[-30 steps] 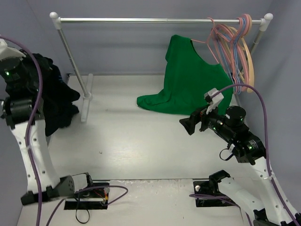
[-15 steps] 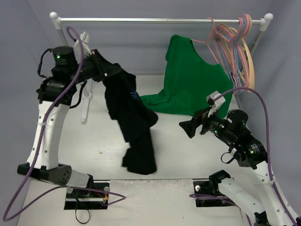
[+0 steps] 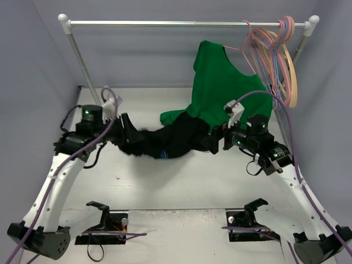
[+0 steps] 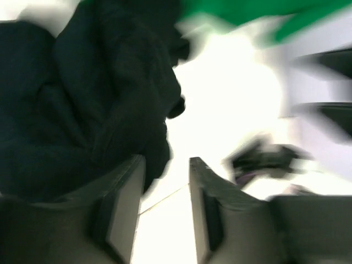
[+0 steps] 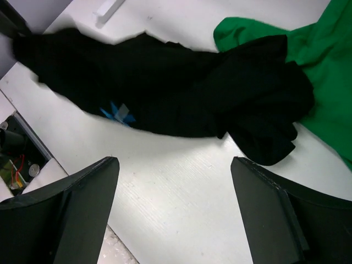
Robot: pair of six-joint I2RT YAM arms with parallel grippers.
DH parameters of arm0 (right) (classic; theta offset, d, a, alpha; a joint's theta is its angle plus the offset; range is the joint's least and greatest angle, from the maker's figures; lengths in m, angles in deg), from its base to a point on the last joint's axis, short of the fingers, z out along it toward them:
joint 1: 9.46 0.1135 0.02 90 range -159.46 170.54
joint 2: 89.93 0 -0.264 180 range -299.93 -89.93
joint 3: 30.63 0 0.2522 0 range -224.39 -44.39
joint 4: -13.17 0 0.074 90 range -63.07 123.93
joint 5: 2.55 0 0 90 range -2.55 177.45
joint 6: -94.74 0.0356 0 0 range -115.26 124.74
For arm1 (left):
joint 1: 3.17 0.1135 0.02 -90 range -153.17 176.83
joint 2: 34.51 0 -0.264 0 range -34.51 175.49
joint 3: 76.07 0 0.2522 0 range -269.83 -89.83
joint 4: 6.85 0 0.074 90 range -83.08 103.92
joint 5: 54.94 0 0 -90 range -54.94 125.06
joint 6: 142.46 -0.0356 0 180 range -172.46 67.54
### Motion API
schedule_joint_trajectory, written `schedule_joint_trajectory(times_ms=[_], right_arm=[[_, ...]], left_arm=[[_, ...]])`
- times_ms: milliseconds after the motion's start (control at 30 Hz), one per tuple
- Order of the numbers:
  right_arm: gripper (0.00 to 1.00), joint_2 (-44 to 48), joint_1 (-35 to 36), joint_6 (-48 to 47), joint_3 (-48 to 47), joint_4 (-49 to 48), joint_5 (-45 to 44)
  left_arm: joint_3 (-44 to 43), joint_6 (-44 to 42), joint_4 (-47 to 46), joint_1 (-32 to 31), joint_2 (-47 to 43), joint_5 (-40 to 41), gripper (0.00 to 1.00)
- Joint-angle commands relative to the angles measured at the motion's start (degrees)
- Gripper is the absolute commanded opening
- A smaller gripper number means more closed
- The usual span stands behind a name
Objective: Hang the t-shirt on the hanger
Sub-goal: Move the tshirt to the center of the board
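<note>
Black t-shirt (image 4: 82, 99) blurred beside left hand (image 4: 166, 165).

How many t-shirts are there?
2. The black t-shirt is falling from the left hand onto the middle of the table; the green t-shirt hangs below the rail behind it, bottom edge resting on the table.

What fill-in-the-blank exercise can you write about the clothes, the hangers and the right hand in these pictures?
1. The t-shirt falling onto the table is ___ in colour.
2. The small mark on it is ___.
3. The hanger hangs at the ___ end of the rail.
4. The right hand is ___, not shut, and holds nothing.

Missing words: black; blue; right; open.
</note>
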Motion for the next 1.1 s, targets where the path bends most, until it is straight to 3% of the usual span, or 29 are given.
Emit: schedule_joint_trajectory(times_ms=[0,67,233,533,867,1067], right_arm=[[0.85,-4.2,0.9,0.3,-0.8,-5.6,2.8],[0.83,-7.4,2.5,0.3,-0.9,-7.1,2.4],[0.8,-17.2,11.1,-1.6,-3.8,-8.4,-5.8],[0.68,-37.6,18.2,-4.4,-12.5,-11.5,-13.1],[0.72,-51.2,24.1,-0.7,-13.7,-15.5,-17.5],[0.69,-56.3,24.2,4.8,-14.8,-21.7,-17.9]], left_arm=[[6.9,-4.9,3.1,-0.1,2.4,16.4,0.4],[8.9,-3.1,6.0,0.1,3.7,24.5,0.46],[15.0,1.0,3.0,0.8,4.2,29.7,0.49],[30.5,11.3,-7.2,10.0,5.7,20.5,0.5],[39.3,17.5,-11.8,10.4,2.9,23.0,0.5],[38.4,16.4,-14.2,11.3,6.2,27.6,0.48]])
